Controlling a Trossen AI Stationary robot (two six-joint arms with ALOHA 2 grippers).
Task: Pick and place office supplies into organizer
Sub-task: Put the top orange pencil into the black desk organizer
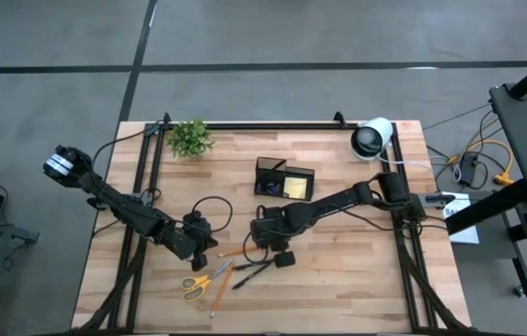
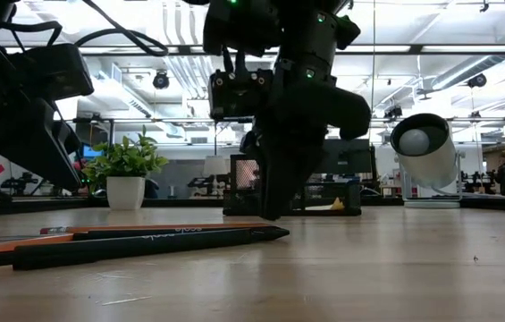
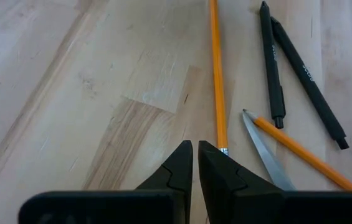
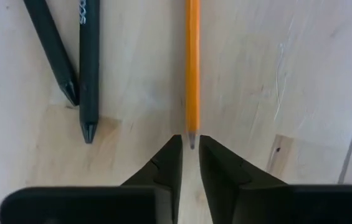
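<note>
Wooden table (image 1: pixel 356 280) is carrying everything; black mesh organizer (image 1: pixel 284 179) is sitting well beyond the loose supplies. Right gripper (image 4: pixel 190 163) is hanging low with jaws slightly parted, the tip of an orange pencil (image 4: pixel 192 62) lying just inside the gap. Left gripper (image 3: pixel 195 168) is waiting nearby, jaws nearly touching, holding nothing. Pinching only the tapered tip is likely risking the pencil pivoting or slipping out.

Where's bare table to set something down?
Free: wood right of the plant, and the front right corner beside the right gripper. Crowded: front centre, where pens, pencils and scissors lie by the left gripper.
</note>
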